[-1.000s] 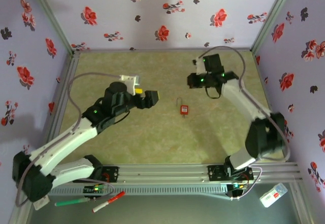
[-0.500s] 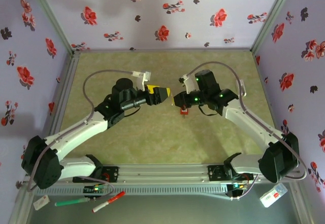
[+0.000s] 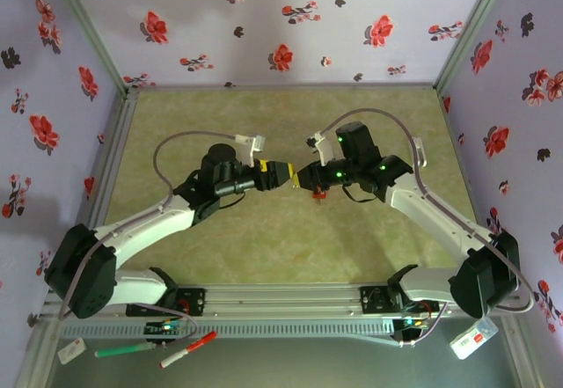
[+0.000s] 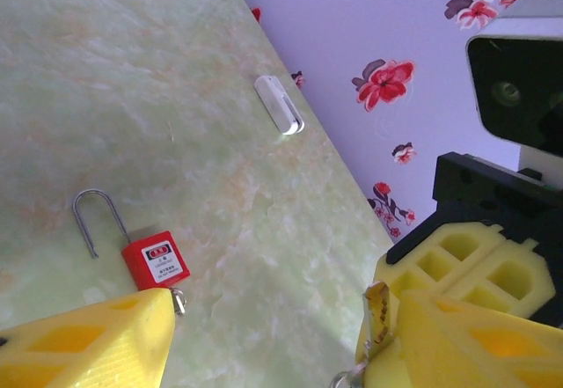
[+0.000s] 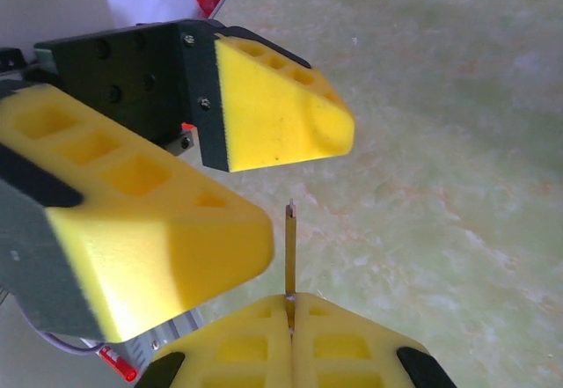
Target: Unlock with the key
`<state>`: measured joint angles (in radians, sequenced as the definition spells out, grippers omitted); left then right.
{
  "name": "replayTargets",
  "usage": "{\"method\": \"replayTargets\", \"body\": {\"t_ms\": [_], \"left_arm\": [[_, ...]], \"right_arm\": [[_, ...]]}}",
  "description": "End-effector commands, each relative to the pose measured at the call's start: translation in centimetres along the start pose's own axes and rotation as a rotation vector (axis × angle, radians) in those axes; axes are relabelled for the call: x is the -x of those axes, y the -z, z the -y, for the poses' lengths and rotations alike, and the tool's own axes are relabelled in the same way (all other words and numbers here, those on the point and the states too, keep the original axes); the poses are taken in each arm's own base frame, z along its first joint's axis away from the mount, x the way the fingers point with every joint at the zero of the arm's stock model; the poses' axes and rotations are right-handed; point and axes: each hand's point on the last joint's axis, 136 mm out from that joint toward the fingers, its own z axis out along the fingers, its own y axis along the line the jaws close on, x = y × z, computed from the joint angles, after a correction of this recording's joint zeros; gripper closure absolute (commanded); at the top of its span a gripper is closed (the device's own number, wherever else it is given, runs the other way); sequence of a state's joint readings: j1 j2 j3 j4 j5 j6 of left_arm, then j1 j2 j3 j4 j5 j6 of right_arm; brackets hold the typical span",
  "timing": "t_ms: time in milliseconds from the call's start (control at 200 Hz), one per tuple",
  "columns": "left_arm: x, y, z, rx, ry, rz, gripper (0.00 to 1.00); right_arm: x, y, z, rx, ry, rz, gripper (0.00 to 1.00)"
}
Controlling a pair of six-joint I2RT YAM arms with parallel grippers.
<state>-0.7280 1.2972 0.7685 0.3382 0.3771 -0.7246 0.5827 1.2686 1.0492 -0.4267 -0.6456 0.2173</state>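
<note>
While the two arms meet above the tabletop (image 3: 264, 247), step: a handover of the key, judging by the pose; the unlocking itself is not yet begun.
Left jaws: spread, with their yellow pads (image 5: 273, 106) on either side of the key blade and apart from it.
Key (image 5: 289, 252): upright between the left jaws, its base gripped by the right jaws.
Right jaws: pressed together, pinching the key where their pads (image 5: 343, 353) meet.
Padlock (image 4: 155, 259): flat on the tabletop beneath both jaws, touched by neither.
Next move: probably the left jaws take the thin blade, or drop to steady the padlock. Either calls for fine alignment.
Left wrist view: gives the red body and steel shackle (image 4: 88, 216) plainly, where the top view has the arms across most of the padlock.
Right wrist view: gives the gap between blade and pads, too small to read from above.
</note>
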Motion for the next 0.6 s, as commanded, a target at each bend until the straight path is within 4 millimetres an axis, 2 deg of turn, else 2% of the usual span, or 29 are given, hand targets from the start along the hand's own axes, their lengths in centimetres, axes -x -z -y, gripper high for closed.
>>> {"method": "replayTargets", "body": {"t_ms": [0,275,595], "left_arm": [[0.6,-0.2,0.9,-0.073,-0.001,0.029,0.34],[0.3,-0.8,1.8,-0.165,0.029,0.023,0.46],[-0.7,-1.4,1.8,-0.210,0.076,-0.016,0.86]], "right_arm": [[0.0,0.4,-1.4,0.050,0.016,0.004,1.00],[-0.2,0.0,-1.2,0.058,0.003,-0.006,1.00],[0.1,-0.6,-0.8,0.056,-0.006,-0.004,1.00]]}}
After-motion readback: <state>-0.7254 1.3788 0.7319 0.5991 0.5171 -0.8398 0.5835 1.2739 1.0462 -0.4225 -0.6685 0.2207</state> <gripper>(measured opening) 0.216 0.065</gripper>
